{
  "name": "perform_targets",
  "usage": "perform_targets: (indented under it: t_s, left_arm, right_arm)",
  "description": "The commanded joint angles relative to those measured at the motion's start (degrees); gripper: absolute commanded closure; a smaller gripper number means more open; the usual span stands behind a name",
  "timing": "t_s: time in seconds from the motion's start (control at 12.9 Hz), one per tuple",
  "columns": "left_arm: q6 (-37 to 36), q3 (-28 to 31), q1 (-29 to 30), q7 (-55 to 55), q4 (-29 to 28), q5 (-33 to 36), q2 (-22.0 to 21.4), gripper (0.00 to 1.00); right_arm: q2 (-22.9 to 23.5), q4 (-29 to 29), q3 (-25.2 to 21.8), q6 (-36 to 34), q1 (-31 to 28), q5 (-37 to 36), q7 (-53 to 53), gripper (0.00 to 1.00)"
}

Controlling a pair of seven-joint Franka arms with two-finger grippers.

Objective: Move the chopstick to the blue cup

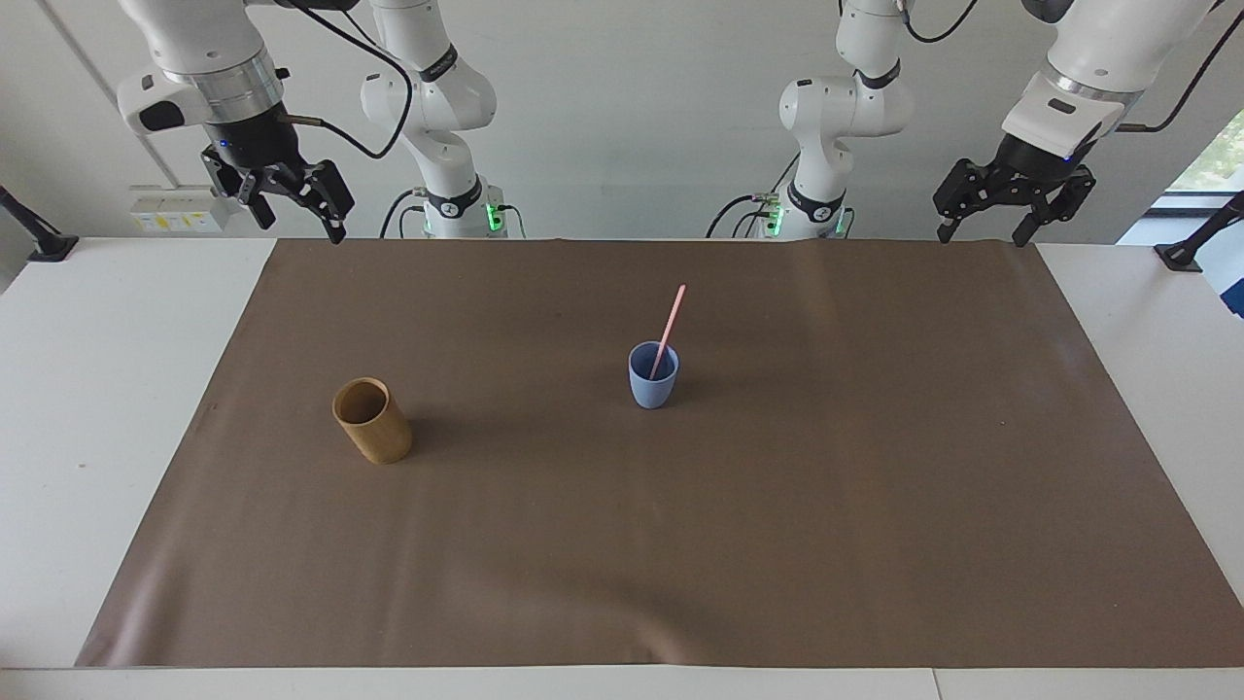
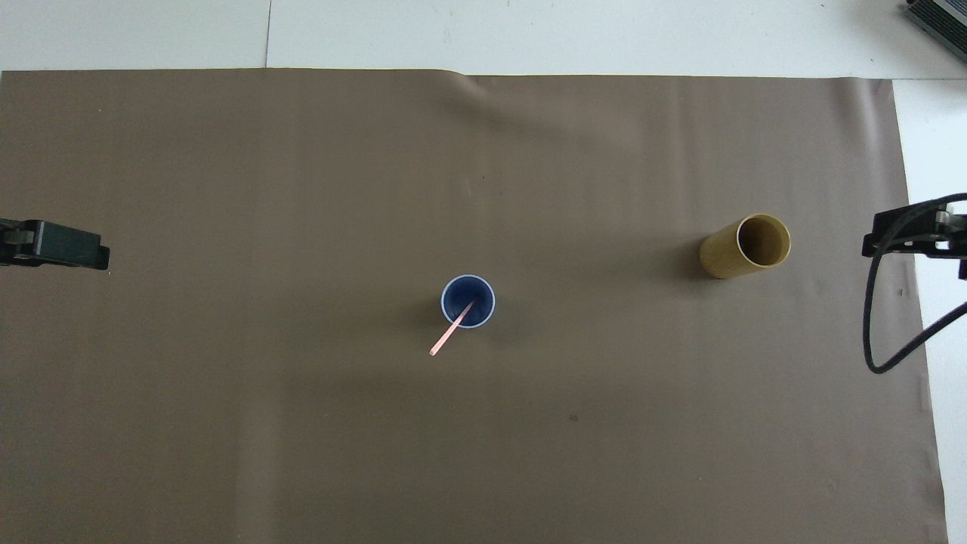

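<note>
The light blue cup stands upright near the middle of the brown mat; it also shows in the overhead view. The pale pink chopstick stands in it, leaning on the rim, its top tilted toward the robots. My right gripper is open and empty, raised over the middle of the mat's edge at the right arm's end. My left gripper is open and empty, raised over the middle of the mat's edge at the left arm's end. Only their tips show in the overhead view: the left gripper and the right gripper.
A tan bamboo-coloured cylinder cup stands toward the right arm's end of the brown mat, empty as far as I can see; it also shows in the overhead view. White table surrounds the mat.
</note>
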Motion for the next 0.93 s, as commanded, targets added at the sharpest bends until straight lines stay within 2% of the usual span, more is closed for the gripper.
perform_targets:
  t_s: [0.0, 0.39, 0.54, 0.85]
  left_arm:
    - [-1.2, -0.7, 1.1, 1.1, 0.1, 0.7, -0.5, 0.0]
    - [-1.7, -0.7, 1.1, 1.4, -0.5, 0.8, -0.7, 0.0]
    - [-1.6, -0.7, 1.1, 2.6, -0.6, 0.8, -1.1, 0.0]
    - [-1.3, -0.7, 1.2, 2.9, -0.6, 0.8, -1.0, 0.0]
  right_arm:
    - [0.3, 3.4, 0.3, -5.4, 0.2, -0.9, -2.5, 0.0]
    - [-0.3, 3.0, 0.2, -5.4, 0.3, 0.3, -3.5, 0.0]
    - [-0.8, 2.0, 0.1, -5.3, 0.3, 0.3, -9.0, 0.0]
    - [-0.8, 1.8, 0.2, -5.1, 0.1, 0.6, -7.1, 0.0]
